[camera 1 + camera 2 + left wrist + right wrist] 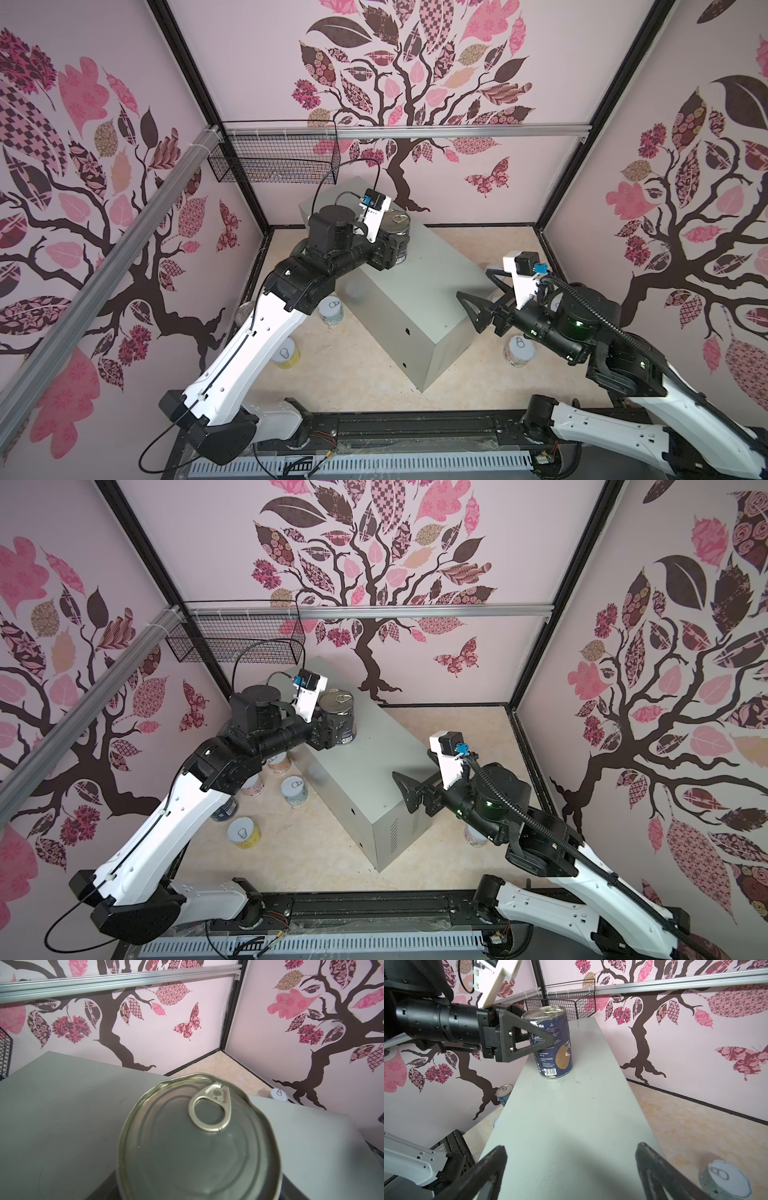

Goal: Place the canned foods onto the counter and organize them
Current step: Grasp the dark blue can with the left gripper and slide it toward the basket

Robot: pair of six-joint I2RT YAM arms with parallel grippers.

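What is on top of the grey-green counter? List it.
One dark-blue can, upright near the middle, gripped by the left gripper. No other can shows; the counter patch beneath that gripper is covered.

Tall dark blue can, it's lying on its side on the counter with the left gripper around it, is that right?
Not quite. The tall dark blue can stands upright, not on its side, with its base on the counter; the right wrist view shows this plainly. The left gripper is around it, as you said.
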